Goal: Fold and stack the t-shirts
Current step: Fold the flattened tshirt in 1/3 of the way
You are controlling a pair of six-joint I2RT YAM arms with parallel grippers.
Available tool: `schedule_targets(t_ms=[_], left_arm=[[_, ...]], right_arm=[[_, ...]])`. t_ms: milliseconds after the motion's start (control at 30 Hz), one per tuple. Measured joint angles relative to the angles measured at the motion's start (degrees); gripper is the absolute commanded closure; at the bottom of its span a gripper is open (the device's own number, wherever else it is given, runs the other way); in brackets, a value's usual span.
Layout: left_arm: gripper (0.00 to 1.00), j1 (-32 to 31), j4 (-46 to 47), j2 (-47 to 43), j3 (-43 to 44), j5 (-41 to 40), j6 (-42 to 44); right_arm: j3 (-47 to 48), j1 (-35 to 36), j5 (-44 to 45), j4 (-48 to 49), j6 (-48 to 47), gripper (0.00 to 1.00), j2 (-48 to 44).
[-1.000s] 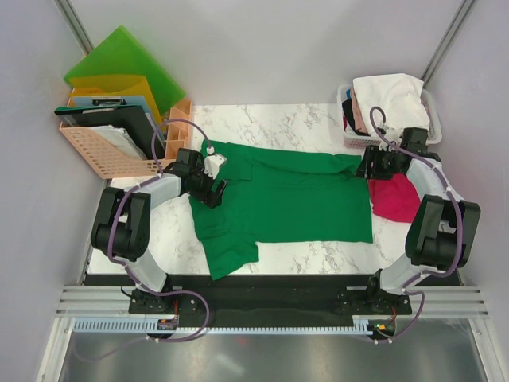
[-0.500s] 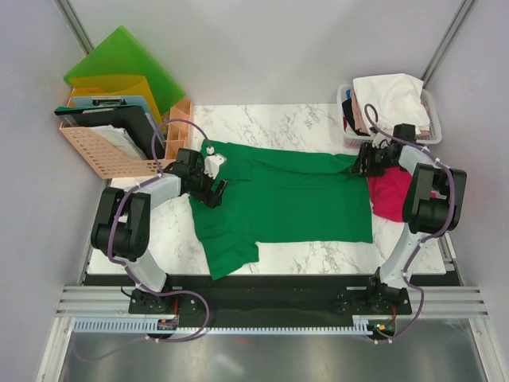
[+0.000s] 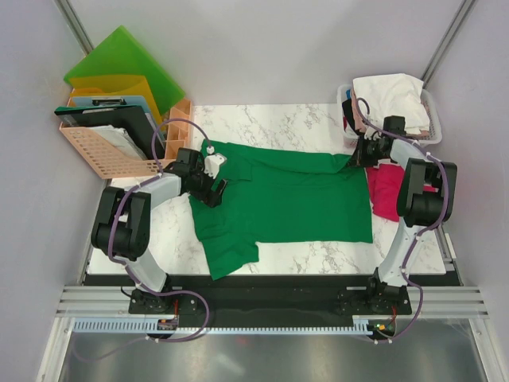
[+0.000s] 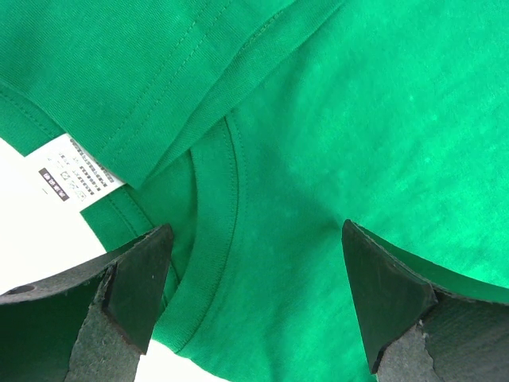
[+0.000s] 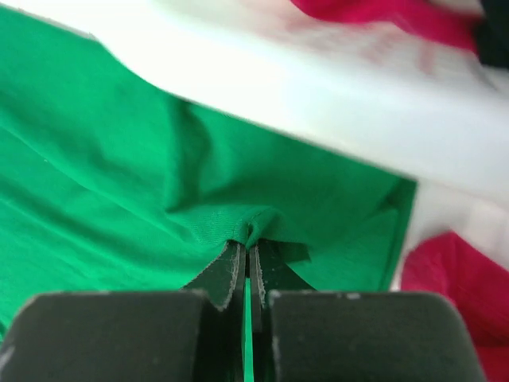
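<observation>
Green t-shirt (image 3: 286, 203) lies spread flat on the marble table (image 3: 318, 253), collar left, hem right, near sleeve (image 3: 231, 255) reaching toward the near edge. Magenta-red t-shirt (image 3: 390, 195) sits crumpled just beside the hem on the right. Left jaws stand wide, low over the neckline. The collar rib (image 4: 215, 239) runs between the two fingers (image 4: 135, 286), with the white care label (image 4: 75, 171) off to one side. Cannot tell if they touch the cloth. Right jaws are pinched tight on a small fold (image 5: 258, 223) of green cloth at the shirt's far right corner, just beside the white basket (image 3: 433, 119). Basket sits at the far right table corner, white tee (image 3: 390, 95) heaped on top.
</observation>
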Motion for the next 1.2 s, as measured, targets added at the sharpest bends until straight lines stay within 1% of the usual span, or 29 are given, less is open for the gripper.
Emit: schedule_targets(t_ms=[100, 233, 267, 300, 367, 467, 500, 567, 700, 833, 900, 967, 1033, 1067, 1133, 1200], left_arm=[[0.06, 0.0, 0.1, 0.3, 0.4, 0.0, 0.0], [0.06, 0.0, 0.1, 0.4, 0.5, 0.0, 0.0], [0.06, 0.0, 0.1, 0.4, 0.5, 0.0, 0.0], [0.06, 0.0, 0.1, 0.4, 0.5, 0.0, 0.0], [0.06, 0.0, 0.1, 0.4, 0.4, 0.0, 0.0], [0.06, 0.0, 0.1, 0.4, 0.4, 0.0, 0.0], [0.06, 0.0, 0.1, 0.4, 0.4, 0.0, 0.0], [0.06, 0.0, 0.2, 0.3, 0.4, 0.0, 0.0], [0.06, 0.0, 0.2, 0.3, 0.3, 0.0, 0.0], [0.05, 0.0, 0.2, 0.3, 0.3, 0.0, 0.1], [0.05, 0.0, 0.2, 0.3, 0.3, 0.0, 0.1], [0.05, 0.0, 0.2, 0.3, 0.3, 0.0, 0.1], [0.05, 0.0, 0.2, 0.3, 0.3, 0.0, 0.1], [0.05, 0.0, 0.2, 0.3, 0.3, 0.0, 0.1], [0.05, 0.0, 0.2, 0.3, 0.3, 0.0, 0.1], [0.05, 0.0, 0.2, 0.3, 0.3, 0.0, 0.1]], right_arm=[[1.6, 1.7, 0.9, -0.1, 0.3, 1.00, 0.0], [7.4, 3.7, 1.8, -0.6, 0.9, 0.99, 0.5], [9.0, 4.0, 2.0, -0.5, 1.0, 0.77, 0.9], [11.0, 4.4, 2.2, -0.5, 1.6, 0.57, 1.5], [15.0, 4.9, 1.4, -1.5, 2.5, 0.29, 3.3], [16.0, 6.1, 0.5, -4.1, 2.7, 0.25, 3.8], [15.1, 6.3, 0.8, -3.6, 2.6, 0.17, 3.7], [9.3, 6.2, 2.7, -1.0, 2.0, 0.12, 1.0], [-3.5, 5.0, 7.8, 0.6, 0.2, 0.12, -7.8], [-8.0, 4.2, 10.7, 0.4, -1.2, 0.12, -17.5], [-9.5, 4.1, 11.0, 0.9, -1.9, 0.14, -22.1], [-10.8, 4.1, 11.0, 1.4, -2.5, 0.25, -25.1], [-11.6, 4.1, 11.0, 1.7, -2.9, 0.35, -26.1], [-11.9, 4.1, 11.0, 1.9, -2.9, 0.44, -25.9], [-12.5, 4.1, 10.8, 1.8, -3.1, 0.46, -24.5], [-12.8, 4.1, 10.7, 1.9, -3.0, 0.45, -22.1]])
